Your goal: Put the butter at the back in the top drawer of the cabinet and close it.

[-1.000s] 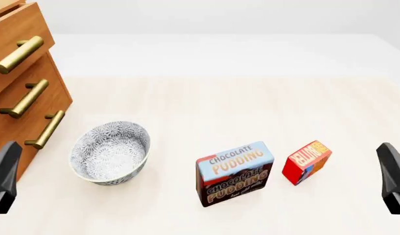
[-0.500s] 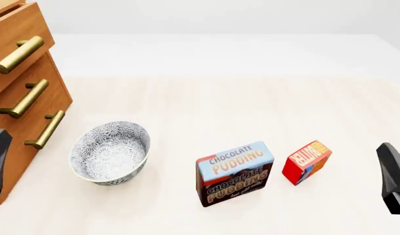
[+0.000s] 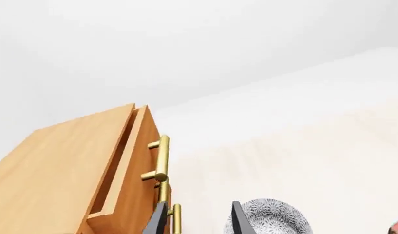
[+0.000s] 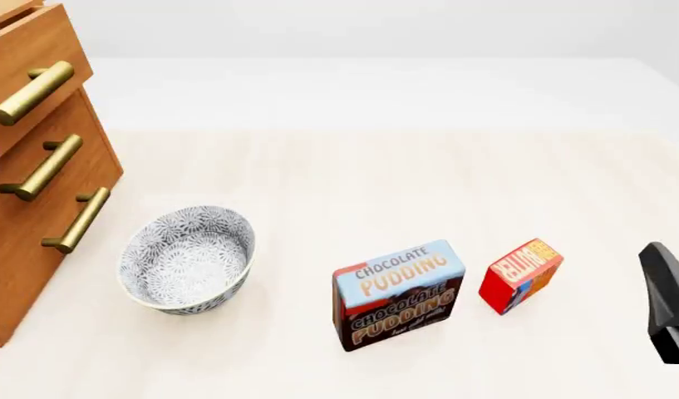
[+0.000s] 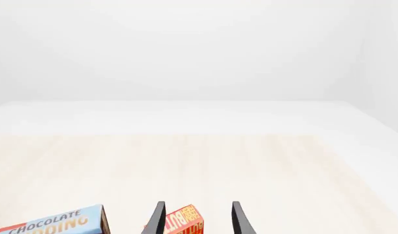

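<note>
**A:** What is the largest thing here?

**B:** The cabinet (image 4: 29,158), light brown wood, at the table's (image 4: 351,174) left edge. It has three stacked drawers with brass bar handles. The top drawer (image 3: 124,170) stands slightly ajar, a thin gap showing along its upper edge in the left wrist view.

**A:** And next in size?

**B:** A patterned grey bowl (image 4: 187,259), just right of the cabinet. Then a chocolate pudding box (image 4: 399,294), blue and brown, near the table's middle front. Just beside it, to its right but not touching, lies the butter (image 4: 521,275), a small red box with an orange top.

**A:** Where are the grippers?

**B:** The left gripper (image 3: 197,219) points toward the cabinet handles, fingers parted and empty. The right gripper (image 5: 197,219) is to the right of the butter, fingers also parted, holding nothing.

**A:** What might go wrong?

**B:** The drawer looks barely open, so I judge it must be pulled out further first; too narrow a gap would block the butter. The left fingers could slip off the round handle. The right gripper might also nudge the pudding box, since it sits so near.
</note>
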Controlling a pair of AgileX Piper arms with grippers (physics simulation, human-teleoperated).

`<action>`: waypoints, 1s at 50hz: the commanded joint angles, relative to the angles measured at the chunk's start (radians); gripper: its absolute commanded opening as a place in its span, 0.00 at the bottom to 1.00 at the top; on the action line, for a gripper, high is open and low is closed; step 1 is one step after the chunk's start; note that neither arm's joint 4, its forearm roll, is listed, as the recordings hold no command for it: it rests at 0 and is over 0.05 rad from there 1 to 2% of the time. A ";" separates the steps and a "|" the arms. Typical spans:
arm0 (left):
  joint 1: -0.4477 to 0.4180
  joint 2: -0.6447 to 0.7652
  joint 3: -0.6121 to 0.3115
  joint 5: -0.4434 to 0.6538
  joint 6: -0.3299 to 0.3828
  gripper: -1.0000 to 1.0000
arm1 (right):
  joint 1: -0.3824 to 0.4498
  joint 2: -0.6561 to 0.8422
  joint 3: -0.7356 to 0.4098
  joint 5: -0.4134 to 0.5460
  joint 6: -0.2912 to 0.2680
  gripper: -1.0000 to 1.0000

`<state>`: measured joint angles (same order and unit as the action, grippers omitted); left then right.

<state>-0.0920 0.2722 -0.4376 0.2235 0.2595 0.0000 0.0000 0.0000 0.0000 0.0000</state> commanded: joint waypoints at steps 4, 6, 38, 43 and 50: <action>-0.016 0.173 -0.118 0.015 0.165 1.00 | 0.000 0.000 0.000 0.000 0.000 1.00; -0.023 0.197 -0.140 0.016 0.189 1.00 | 0.000 0.000 0.000 0.000 0.000 1.00; 0.035 0.454 -0.140 -0.116 0.548 1.00 | 0.000 0.000 0.000 0.000 0.000 1.00; 0.045 0.472 -0.148 -0.119 0.546 1.00 | 0.000 0.000 0.000 0.000 0.000 1.00; 0.058 0.489 -0.136 -0.138 0.583 1.00 | 0.000 0.000 0.000 0.000 0.000 1.00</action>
<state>-0.0524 0.7200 -0.5848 0.1177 0.7880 0.0000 0.0000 0.0000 0.0000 0.0000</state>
